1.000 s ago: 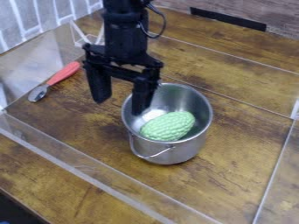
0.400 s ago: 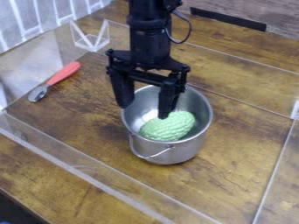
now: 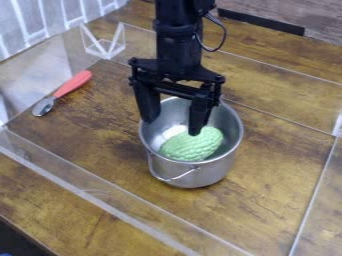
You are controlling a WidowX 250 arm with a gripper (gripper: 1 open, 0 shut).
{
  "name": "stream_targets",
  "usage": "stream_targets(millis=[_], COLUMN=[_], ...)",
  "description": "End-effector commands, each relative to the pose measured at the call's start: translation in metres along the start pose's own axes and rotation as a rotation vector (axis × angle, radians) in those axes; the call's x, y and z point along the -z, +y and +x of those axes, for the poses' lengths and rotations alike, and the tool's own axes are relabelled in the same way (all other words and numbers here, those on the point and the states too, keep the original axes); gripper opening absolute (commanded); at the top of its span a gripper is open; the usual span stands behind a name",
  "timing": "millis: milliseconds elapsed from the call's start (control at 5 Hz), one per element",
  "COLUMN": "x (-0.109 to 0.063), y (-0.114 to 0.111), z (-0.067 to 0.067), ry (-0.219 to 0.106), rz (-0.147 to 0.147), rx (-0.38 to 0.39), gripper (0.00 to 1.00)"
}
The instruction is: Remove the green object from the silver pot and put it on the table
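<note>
Moved: since a second ago the end effector had slid from the silver pot's left rim to right over its opening, fingers dipping inside.
End effector: fingers spread wide, pointing straight down, nothing between them yet.
Green object: lying at the bottom of the silver pot, toward the near side, not lifted.
Key relation: the green object sat just below and slightly to the near-right of the spread fingers; the right finger tip looked close to its top, touching or not I couldn't tell. Its long axis ran diagonally, lower-left to upper-right in the pot.
Next, my guess: drop a little further into the silver pot so the fingers straddle the short width, then close.
Counter: bare wood right of the silver pot, looked fine for the drop-off.
</note>
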State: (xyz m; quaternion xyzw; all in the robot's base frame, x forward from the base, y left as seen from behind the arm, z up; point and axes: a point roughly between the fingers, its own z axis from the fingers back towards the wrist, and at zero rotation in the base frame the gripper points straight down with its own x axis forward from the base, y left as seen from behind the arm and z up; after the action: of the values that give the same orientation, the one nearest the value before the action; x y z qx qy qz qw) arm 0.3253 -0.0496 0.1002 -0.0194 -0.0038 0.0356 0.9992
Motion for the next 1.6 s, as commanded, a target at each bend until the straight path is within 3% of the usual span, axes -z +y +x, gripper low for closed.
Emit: stream_targets(millis=[0, 800, 1400], x=[-0.012, -0.008, -0.012], y=[-0.007, -0.005, 0.006], z=[0.009, 0.011, 0.022], ry=[-0.074, -0.134, -0.179], rz=[-0.006, 0.011, 0.020], rx=[0.014, -0.005, -0.012], gripper=[1.00, 1.00, 1.00])
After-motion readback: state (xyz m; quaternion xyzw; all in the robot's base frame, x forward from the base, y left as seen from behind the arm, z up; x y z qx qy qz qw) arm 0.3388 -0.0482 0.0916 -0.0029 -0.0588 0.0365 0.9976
